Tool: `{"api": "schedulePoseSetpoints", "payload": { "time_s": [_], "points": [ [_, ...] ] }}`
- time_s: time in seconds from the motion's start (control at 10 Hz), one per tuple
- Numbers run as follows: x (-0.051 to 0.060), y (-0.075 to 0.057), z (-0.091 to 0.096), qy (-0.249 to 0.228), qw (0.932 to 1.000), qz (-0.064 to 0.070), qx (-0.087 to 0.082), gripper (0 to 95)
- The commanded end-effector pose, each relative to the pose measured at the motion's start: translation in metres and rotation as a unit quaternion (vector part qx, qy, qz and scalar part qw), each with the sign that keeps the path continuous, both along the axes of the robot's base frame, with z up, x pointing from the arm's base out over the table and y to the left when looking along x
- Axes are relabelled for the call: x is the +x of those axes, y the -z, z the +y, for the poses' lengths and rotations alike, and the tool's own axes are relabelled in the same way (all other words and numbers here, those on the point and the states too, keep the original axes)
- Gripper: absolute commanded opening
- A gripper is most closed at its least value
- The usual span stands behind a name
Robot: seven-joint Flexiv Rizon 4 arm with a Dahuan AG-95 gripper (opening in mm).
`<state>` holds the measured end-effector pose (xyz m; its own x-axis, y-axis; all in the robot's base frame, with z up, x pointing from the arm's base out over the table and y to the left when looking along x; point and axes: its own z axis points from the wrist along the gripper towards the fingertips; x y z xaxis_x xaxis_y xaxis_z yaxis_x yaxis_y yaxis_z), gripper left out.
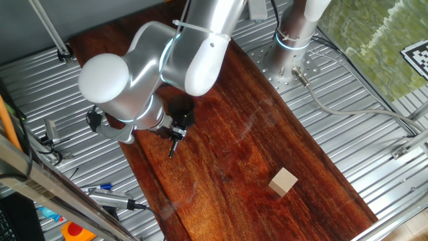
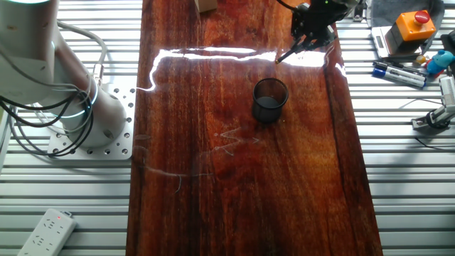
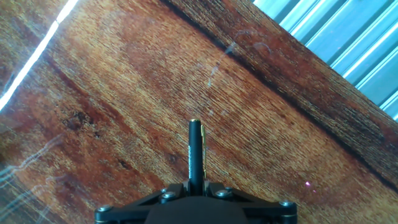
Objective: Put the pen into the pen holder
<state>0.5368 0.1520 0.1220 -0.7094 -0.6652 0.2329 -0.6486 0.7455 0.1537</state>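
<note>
So the pen [image 3: 195, 155] is clamped in the end effector [image 3: 195, 186], sticking straight out past the fingertips in the hand view, bottom center of the frame, with the wooden surface [image 3: 124, 93] blurred-ish behind it. In one fixed view you only get a thin sliver of the pen [image 1: 172, 151] poking down below the end effector [image 1: 176, 135], left of center, and I can't tell if its tip touches the wood or hangs just above. In the other fixed view the pen [image 2: 286, 54] is a short dark line slanting down-left from the end effector [image 2: 307, 37] near the top of the frame, right in the window glare, so it's hard to make out.

The pen holder [image 2: 270, 99] stands upright on the surface [image 2: 234, 192] a bit above center in that view, below and slightly left of the pen, clearly apart from it. Its inside just looks dark; can't see anything in it. In one fixed view the pen holder [image 1: 182, 107] is only partly hidden behind the end effector.

A tan wooden block [image 1: 283, 181] sits lower right in one fixed view, well apart from everything; in the other view it's cut off at the top edge [image 2: 207, 6]. Blue-and-silver markers [image 2: 398, 71] lie off the wood on the metal table at upper right.
</note>
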Motion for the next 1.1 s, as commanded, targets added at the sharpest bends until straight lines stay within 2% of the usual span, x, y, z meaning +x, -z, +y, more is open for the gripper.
{"api": "schedulePoseSetpoints", "payload": {
  "time_s": [0.1,0.4,0.8,1.1],
  "points": [
    [-0.0009,-0.0003,-0.0005,0.004,1.0000,-0.001,0.000,0.0],
    [-0.0009,-0.0003,-0.0005,0.019,0.9998,-0.005,0.002,0.0],
    [-0.0009,-0.0003,-0.0005,0.057,0.9981,-0.022,-0.007,0.0],
    [-0.0009,-0.0003,-0.0005,0.083,0.9957,-0.040,-0.015,0.0]
  ]
}}
